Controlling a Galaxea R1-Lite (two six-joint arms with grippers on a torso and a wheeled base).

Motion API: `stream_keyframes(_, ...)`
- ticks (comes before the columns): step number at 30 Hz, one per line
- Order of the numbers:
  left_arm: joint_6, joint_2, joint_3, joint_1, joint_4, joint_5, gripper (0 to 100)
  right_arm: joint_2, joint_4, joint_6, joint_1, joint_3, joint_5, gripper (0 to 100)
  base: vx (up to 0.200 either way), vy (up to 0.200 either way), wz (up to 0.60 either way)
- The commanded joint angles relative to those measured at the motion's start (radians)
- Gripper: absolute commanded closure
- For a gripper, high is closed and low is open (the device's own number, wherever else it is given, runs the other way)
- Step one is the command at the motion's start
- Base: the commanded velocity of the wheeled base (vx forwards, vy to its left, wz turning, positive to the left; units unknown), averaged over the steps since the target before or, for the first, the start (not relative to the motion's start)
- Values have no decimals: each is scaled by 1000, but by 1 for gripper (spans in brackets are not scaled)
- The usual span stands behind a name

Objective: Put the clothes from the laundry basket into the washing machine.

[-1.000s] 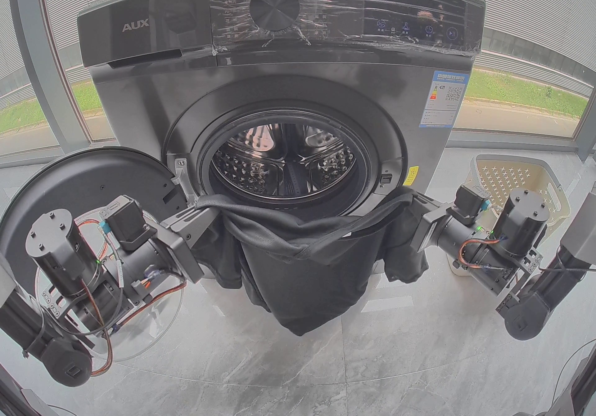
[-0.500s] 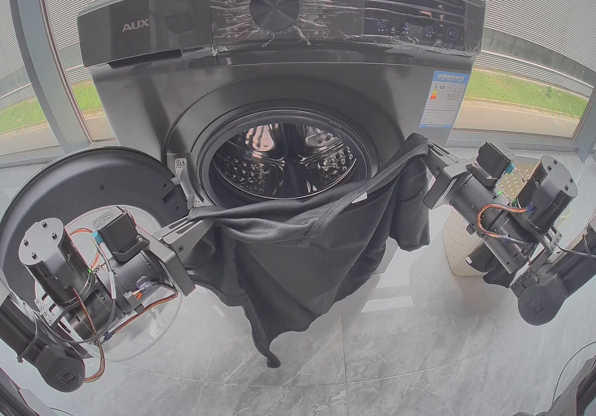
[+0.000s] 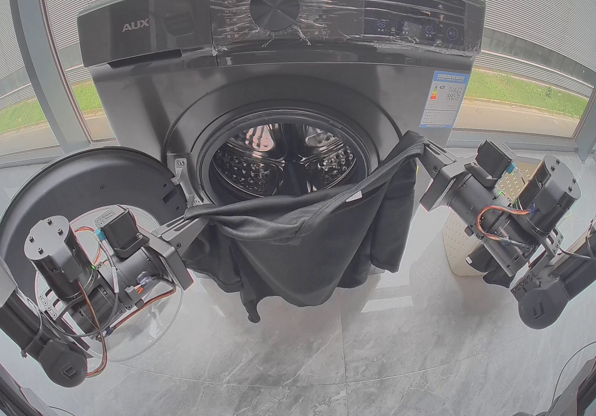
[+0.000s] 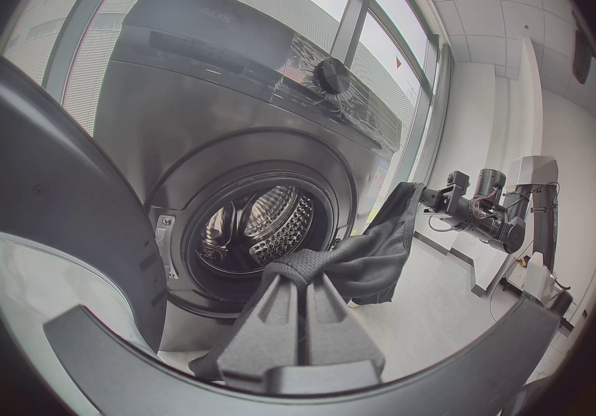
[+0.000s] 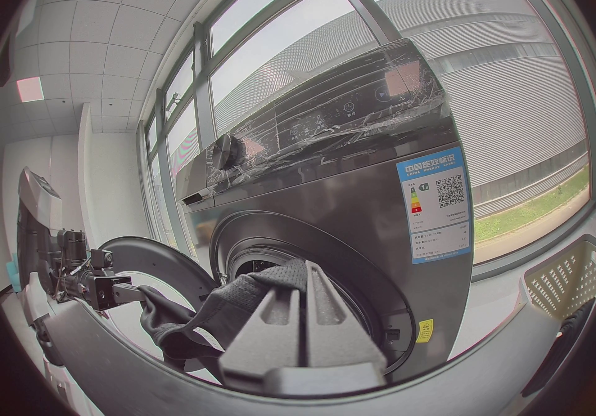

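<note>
- Before the open port of the washing machine (image 3: 279,88), a black garment (image 3: 304,243) hangs stretched between the two arms. The left jaws are clamped on one end by the port's lower-left rim, and the right jaws are clamped on the other end, held higher beside the right rim.
- Garment's position: its bulk sags below the port's lower lip, outside the drum (image 3: 285,156). The lowest tip is clear of the floor (image 3: 372,349).
- Risk, partial entry: if the held edge is pushed in alone, the hanging bulk would likely drape over the lip and stay outside. The cause would be too little lift before the push.
- Risk, snagging: the left end passes close to the door hinge (image 3: 180,175), so fabric could catch there or on the rim.
- Risk, slipping: each pair of jaws appears to hold only a narrow bunch of cloth. Pulling the arms further apart could tug one end free, and the garment would swing down from the other arm — possibly to the floor.
- Risk, collision: the left arm sits just in front of the open door (image 3: 74,187), so a wide sweep might strike it.
- Laundry basket (image 5: 559,281): on the floor beyond the right arm, its contents not discernible.
</note>
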Motion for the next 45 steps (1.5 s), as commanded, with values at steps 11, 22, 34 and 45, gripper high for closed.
stream_keyframes(11,0,9,-5,23,-1,-1,100,3,-5,1,5,5,1,100,0,0,0)
stream_keyframes(22,-2,24,-1,21,-1,-1,100,7,-5,1,6,7,2,100,0,0,0)
stream_keyframes(34,-2,24,10,21,1,-5,100,9,-5,1,17,10,1,100,0,0,0)
stream_keyframes(45,-6,29,28,18,1,-9,0,10,-6,3,17,11,1,100,0,0,0)
